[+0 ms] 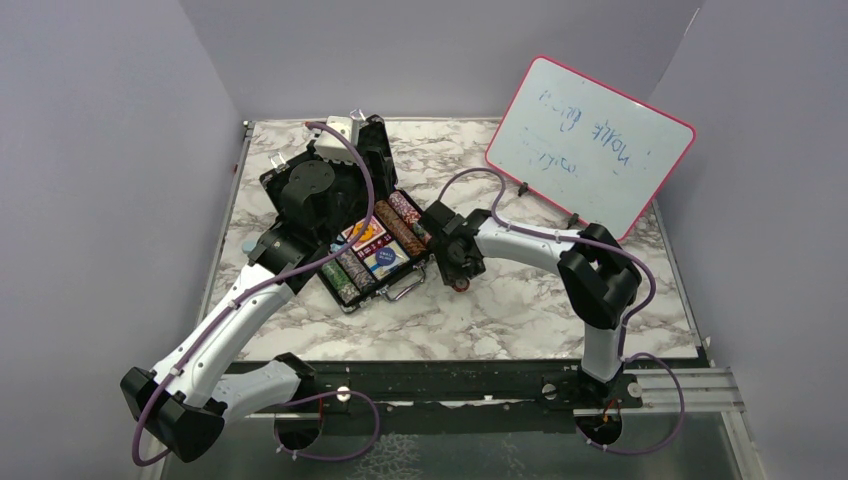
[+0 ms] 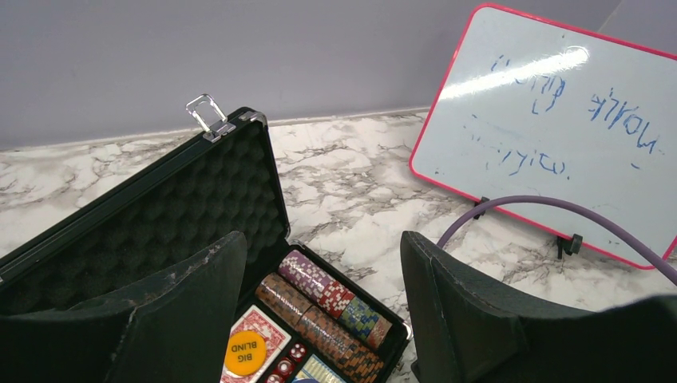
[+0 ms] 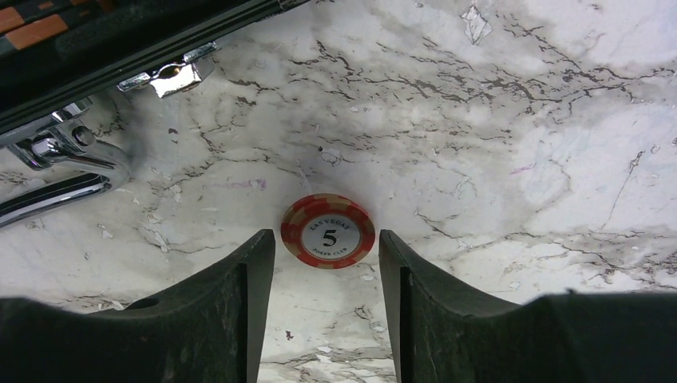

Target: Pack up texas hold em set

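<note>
Red-and-cream striped chip (image 3: 327, 231), black briefcase (image 2: 160, 203); pink-framed whiteboard (image 2: 551, 120), grey-veined marble table (image 3: 519, 120)

top cam overhead, wrist cams near case (image 2: 184, 199)

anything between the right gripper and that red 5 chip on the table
Nothing visible: the red chip lies flat on bare marble just ahead of the open right gripper; the case handle sits off to one side.

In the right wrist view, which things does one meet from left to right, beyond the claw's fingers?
silver handle of the case → silver clasp on the case edge → red poker chip marked 5
</note>
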